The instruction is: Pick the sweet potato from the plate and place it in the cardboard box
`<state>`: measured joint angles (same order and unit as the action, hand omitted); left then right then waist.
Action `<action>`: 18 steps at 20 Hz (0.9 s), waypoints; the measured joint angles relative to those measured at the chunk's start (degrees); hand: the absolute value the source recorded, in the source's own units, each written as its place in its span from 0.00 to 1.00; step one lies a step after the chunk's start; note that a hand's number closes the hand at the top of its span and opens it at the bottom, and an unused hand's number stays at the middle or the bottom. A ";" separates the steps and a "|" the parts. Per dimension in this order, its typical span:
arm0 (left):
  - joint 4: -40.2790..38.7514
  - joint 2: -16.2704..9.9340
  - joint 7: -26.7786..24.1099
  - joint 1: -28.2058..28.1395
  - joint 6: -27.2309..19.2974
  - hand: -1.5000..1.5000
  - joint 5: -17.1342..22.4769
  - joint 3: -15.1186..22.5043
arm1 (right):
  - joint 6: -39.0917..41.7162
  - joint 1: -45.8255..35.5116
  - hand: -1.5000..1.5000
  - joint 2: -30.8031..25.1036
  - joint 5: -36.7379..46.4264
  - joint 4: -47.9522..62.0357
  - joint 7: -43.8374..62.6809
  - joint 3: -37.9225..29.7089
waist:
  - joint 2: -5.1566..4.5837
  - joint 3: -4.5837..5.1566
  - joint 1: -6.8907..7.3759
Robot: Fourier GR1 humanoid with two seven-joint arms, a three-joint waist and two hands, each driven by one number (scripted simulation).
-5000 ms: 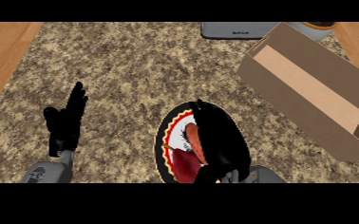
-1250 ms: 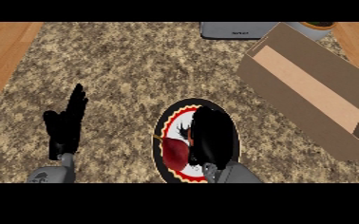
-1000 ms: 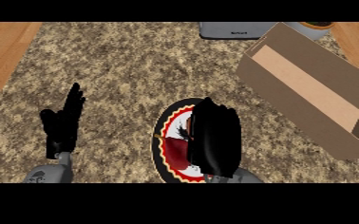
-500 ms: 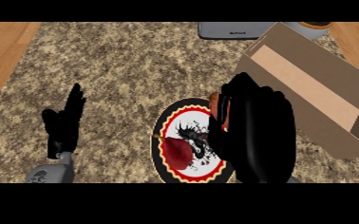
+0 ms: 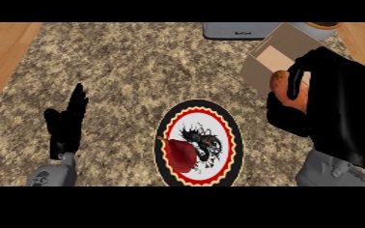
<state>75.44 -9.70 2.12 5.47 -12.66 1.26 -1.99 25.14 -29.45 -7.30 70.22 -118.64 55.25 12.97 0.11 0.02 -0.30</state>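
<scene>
**Sweet potato lifted; box placement pending**

Progress: the right hand is curled round the sweet potato, held above the tabletop at the cardboard box edge. By my reading, release into the box remains.

Count: one sweet potato; one box; one plate, bearing one red item; left hand resting, fingers straight.

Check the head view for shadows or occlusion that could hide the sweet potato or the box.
Head view: flat, even light, no glare. The right robot hand curls around the sweet potato, leaving only an orange patch visible, and covers much of the cardboard box. The plate is fully visible. The left robot hand rests open at lower left.
</scene>
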 measured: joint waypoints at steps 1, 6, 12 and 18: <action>0.50 0.12 -0.09 -0.47 0.01 0.50 -0.11 0.15 | -0.19 0.11 1.00 -0.84 -0.91 0.79 -1.24 -2.49 | -0.02 0.00 0.11; -0.39 -0.08 -1.25 -0.44 1.17 0.50 0.20 -0.41 | -5.36 -0.11 1.00 -4.78 -5.76 8.90 -9.00 -13.50 | -0.19 -0.03 0.41; -0.61 0.01 -1.03 0.18 1.39 0.50 0.08 -0.91 | -15.48 0.22 1.00 -8.48 -8.65 23.50 -19.89 -20.59 | -0.28 -0.04 0.67; -1.68 0.45 -1.63 0.42 1.56 0.50 -0.34 -1.04 | -23.65 -2.39 1.00 -11.79 -8.81 39.57 -26.96 -25.05 | -0.34 -0.05 0.88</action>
<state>73.76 -9.25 0.49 5.89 -11.11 0.91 -3.03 1.49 -31.84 -19.09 61.41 -79.06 28.29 -12.08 -0.22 -0.03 0.58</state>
